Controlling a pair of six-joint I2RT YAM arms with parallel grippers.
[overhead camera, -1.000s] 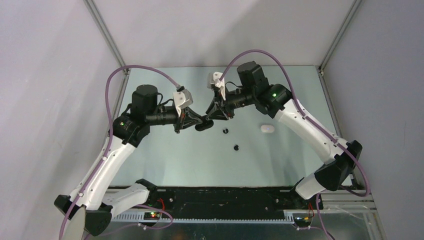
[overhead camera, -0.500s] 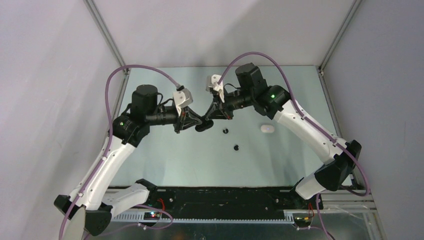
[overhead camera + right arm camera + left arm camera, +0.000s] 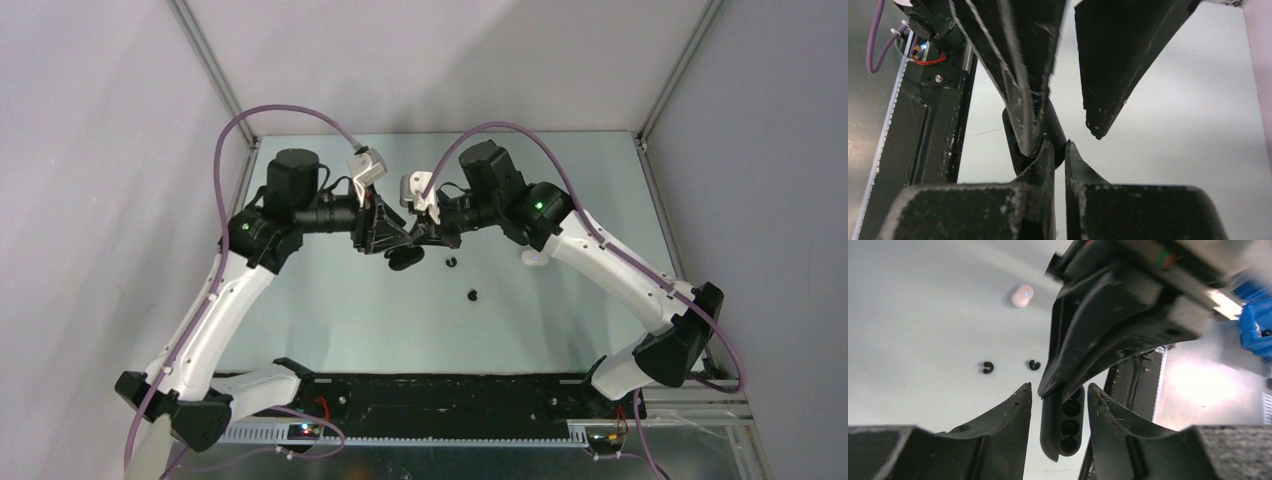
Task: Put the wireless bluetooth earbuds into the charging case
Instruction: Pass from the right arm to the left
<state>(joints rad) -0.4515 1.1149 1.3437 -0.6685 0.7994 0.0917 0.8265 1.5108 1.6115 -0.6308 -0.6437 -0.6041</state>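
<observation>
Left pincer [image 3: 1060,390] stands spread around the glossy black oval charging case [image 3: 1064,427]; right pincer [image 3: 1058,144] is pressed together, tips touching the case's edge.

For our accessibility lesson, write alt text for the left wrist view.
The left hand, open, flanks the black charging case; the right hand, shut, reaches its upper end. Behind, two black earbuds and a white oval case lie apart on the table.
</observation>
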